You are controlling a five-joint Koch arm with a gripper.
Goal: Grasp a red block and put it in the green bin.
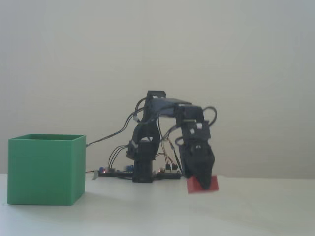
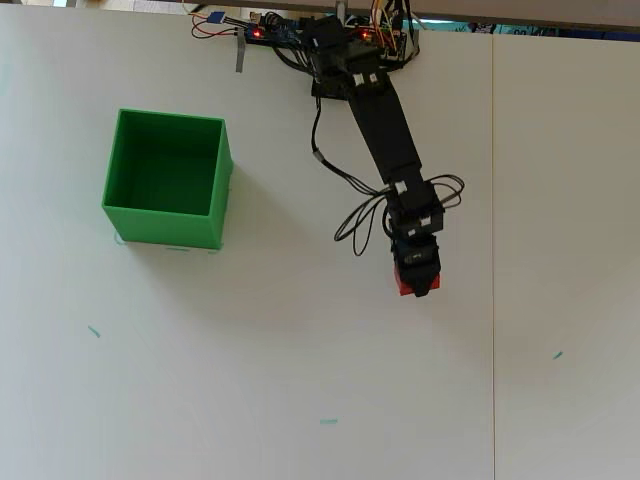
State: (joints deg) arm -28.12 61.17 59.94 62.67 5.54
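block (image 1: 203,183) tilted, just off the surface (image 2: 300,380), right of bin (image 1: 45,169) in the fixed view | jaws pinching block, arm (image 2: 385,135) hunched low | likely carry toward bin, well apart

green bin (image 2: 165,178) at left of the overhead view, red block (image 2: 405,283) well right of it — under the gripper (image 2: 422,283), arm base behind both

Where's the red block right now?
In the fixed view the small red rectangular block sits tilted in the arm's hand, right of the large green cube-shaped bin, seemingly lifted just off the white table.
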